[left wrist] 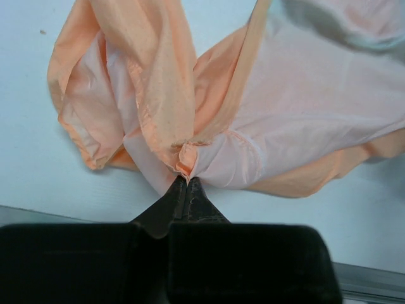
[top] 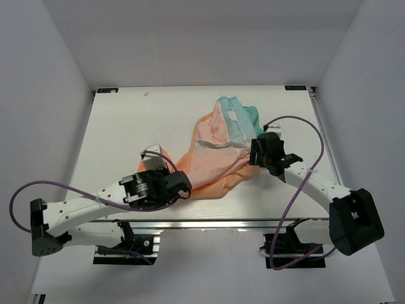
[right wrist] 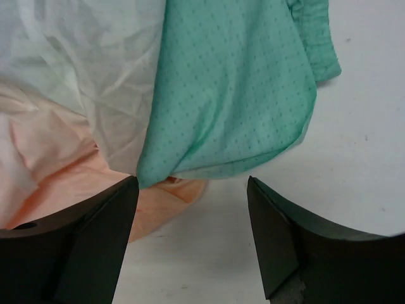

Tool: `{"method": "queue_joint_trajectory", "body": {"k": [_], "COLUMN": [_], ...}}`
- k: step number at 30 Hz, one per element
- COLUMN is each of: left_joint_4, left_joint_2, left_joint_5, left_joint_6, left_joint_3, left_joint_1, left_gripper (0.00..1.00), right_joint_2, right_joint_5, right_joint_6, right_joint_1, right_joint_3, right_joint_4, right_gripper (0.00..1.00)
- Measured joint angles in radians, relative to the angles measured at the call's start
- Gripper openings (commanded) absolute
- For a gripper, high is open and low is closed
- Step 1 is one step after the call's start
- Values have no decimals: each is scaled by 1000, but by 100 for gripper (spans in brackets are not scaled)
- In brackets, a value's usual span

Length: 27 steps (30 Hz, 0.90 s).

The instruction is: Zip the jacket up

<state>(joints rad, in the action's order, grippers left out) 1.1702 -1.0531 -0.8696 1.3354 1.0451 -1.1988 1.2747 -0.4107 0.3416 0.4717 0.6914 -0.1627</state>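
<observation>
The jacket [top: 218,149] lies crumpled in a heap at the middle of the table, peach-orange at its near part and teal-green at its far right. My left gripper [top: 185,183] is at the heap's near left edge, shut on a pinched fold of peach jacket fabric [left wrist: 185,161]. My right gripper [top: 258,152] is open at the heap's right side. In the right wrist view its fingers [right wrist: 104,218] stand wide apart just short of the teal fold [right wrist: 234,95], with bare table between them. No zipper pull shows.
The white table [top: 126,126] has a metal rail along its near edge [top: 209,223]. Grey walls enclose it at the back and sides. Purple cables [top: 297,120] loop from both arms.
</observation>
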Motion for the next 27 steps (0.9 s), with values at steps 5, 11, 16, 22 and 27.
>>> {"method": "queue_joint_trajectory", "body": {"k": [5, 11, 16, 22, 27], "left_joint_4": [-30, -80, -114, -128, -132], "left_joint_2": [-78, -121, -129, -128, -109], "left_joint_5": [86, 184, 216, 235, 256], "left_joint_6": [3, 5, 5, 5, 5], "left_joint_3": [-103, -194, -196, -196, -201], "left_joint_1": [0, 0, 0, 6, 17], "left_gripper": [0, 0, 0, 0, 0], "right_joint_2": [14, 226, 488, 857, 1139], "right_joint_5": [50, 146, 217, 167, 24], "right_joint_6": [-36, -214, -436, -461, -372], "right_joint_1": [0, 41, 143, 218, 216], "right_joint_3": [182, 491, 682, 1078, 1486], "right_joint_4": [-33, 11, -6, -121, -244], "right_gripper": [79, 77, 78, 80, 84]}}
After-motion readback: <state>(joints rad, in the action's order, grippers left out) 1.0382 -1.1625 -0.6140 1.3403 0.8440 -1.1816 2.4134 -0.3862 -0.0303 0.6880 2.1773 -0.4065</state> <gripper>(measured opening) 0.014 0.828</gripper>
